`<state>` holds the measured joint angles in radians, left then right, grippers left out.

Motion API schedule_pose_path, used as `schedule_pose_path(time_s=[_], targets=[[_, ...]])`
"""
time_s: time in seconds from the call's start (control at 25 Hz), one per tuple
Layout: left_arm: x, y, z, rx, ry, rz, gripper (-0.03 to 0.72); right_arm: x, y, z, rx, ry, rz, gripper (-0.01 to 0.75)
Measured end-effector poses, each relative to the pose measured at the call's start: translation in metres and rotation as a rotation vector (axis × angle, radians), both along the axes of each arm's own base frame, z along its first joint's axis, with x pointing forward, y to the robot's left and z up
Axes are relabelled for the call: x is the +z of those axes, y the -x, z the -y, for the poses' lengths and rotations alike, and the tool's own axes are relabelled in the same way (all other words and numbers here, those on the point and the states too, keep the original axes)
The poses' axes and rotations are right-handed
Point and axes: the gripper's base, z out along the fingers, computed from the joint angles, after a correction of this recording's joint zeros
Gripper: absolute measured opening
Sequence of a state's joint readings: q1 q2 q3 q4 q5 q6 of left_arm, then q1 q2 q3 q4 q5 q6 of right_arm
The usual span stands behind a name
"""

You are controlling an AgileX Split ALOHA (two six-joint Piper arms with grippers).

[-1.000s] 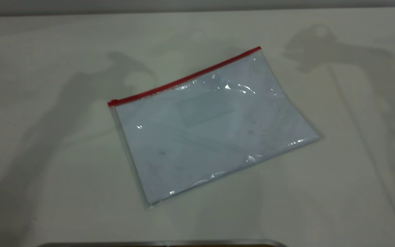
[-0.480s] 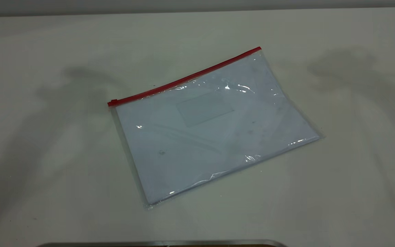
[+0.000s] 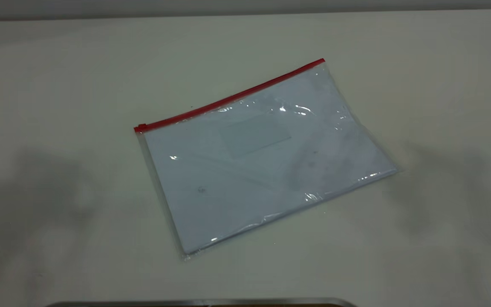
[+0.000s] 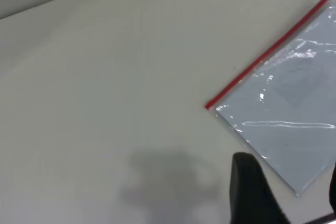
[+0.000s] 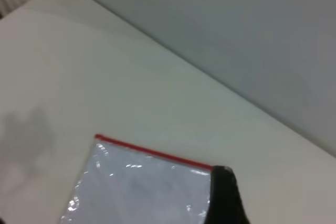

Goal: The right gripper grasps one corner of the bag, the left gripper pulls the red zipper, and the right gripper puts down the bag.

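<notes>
On the counter (image 3: 58, 64) the bag (image 3: 262, 166) lies flat, ungrasped; the right gripper (image 5: 223, 198) (fingers mostly open) should pinch a corner by the red zipper (image 3: 232, 99).

The bag (image 3: 267, 166), clear glossy plastic over pale bluish-white, lies flat and askew on my worktop (image 3: 58, 85). Its red zipper (image 3: 232, 97) runs along the far long edge, slider (image 3: 140, 127) at its left end.
</notes>
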<state>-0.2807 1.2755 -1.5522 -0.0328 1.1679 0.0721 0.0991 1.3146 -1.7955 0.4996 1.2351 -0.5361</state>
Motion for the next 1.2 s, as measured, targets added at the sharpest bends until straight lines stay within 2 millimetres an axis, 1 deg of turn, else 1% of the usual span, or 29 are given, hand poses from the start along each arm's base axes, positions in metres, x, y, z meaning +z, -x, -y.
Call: schedule_pose_path(time_s=[0.08,0.24,0.36,0.48,0.6,0.64,0.72,0.8,0.96,1.04,1.2], targets=[[0.003,0.021,-0.004,-0.001,0.027,0.018,0.424,0.001,0.024,0.002,0.001,-0.004,0.018,0.551],[0.000,0.059,-0.015,-0.001,0.047,0.045,0.424,-0.005,0.065,0.005,0.003,-0.024,0.027,0.551],[-0.011,0.084,-0.022,0.000,0.048,0.048,0.424,-0.017,0.086,0.004,0.022,-0.069,-0.002,0.551],[-0.025,0.109,-0.029,0.002,0.050,0.050,0.424,-0.036,0.102,0.004,0.031,-0.086,-0.043,0.551],[-0.043,0.135,-0.035,0.008,0.069,0.048,0.424,-0.060,0.119,0.006,0.029,-0.084,-0.088,0.551],[-0.048,0.144,-0.038,0.010,0.077,0.056,0.424,-0.066,0.127,0.006,0.029,-0.084,-0.090,0.551],[-0.064,0.158,-0.042,0.012,0.077,0.050,0.424,-0.083,0.141,0.008,0.028,-0.083,-0.108,0.551],[-0.080,0.173,-0.046,0.013,0.078,0.052,0.424,-0.100,0.159,0.010,0.030,-0.081,-0.106,0.551],[-0.118,0.192,-0.056,0.033,0.031,0.043,0.424,-0.136,0.187,0.013,0.024,-0.063,-0.108,0.551],[-0.137,0.196,-0.061,0.059,-0.004,0.028,0.424,-0.152,0.198,0.015,0.021,-0.059,-0.110,0.551],[-0.163,0.200,-0.067,0.107,-0.052,-0.003,0.424,-0.176,0.217,0.019,-0.003,-0.052,-0.091,0.551]])
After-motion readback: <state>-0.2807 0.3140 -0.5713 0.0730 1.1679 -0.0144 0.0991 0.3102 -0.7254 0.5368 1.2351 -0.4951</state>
